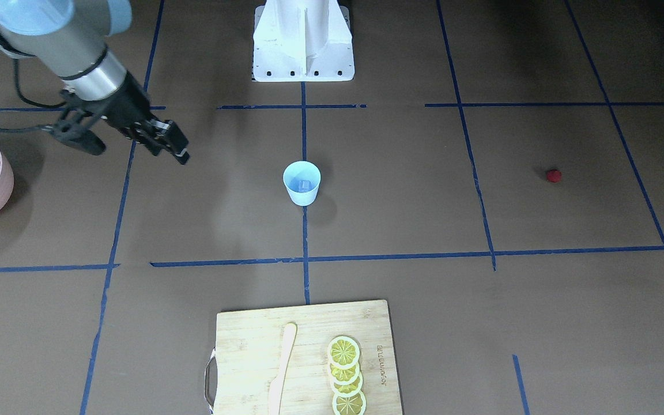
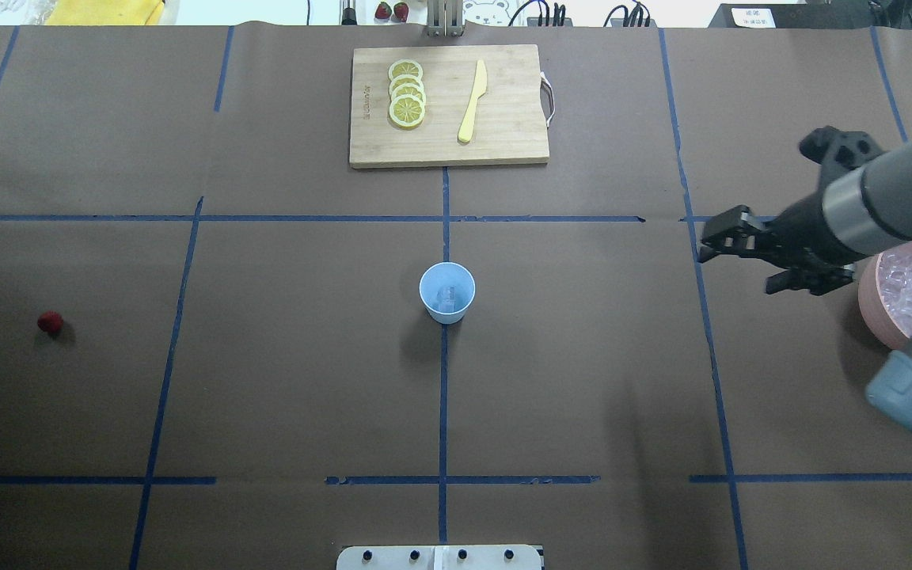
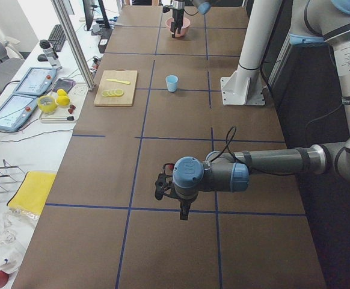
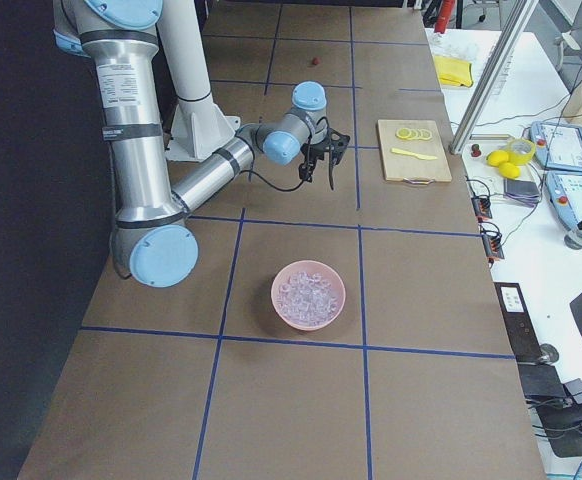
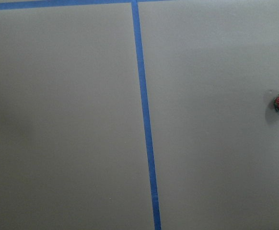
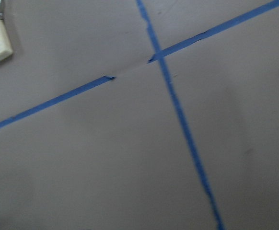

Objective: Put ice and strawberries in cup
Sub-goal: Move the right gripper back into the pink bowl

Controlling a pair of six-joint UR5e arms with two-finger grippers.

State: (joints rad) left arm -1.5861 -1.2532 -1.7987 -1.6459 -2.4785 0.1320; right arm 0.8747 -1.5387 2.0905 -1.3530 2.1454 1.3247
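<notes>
Right claw is hanging wide open and empty at the cup's three o'clock, so fumbling slippery ice is looking likely.

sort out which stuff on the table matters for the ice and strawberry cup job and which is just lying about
Belongs to the job:
- cup, with ice already in it
- strawberry, alone on the table
- pink bowl of ice cubes
- right gripper

Just lying about:
- cutting board
- lemon slices
- yellow knife
</notes>
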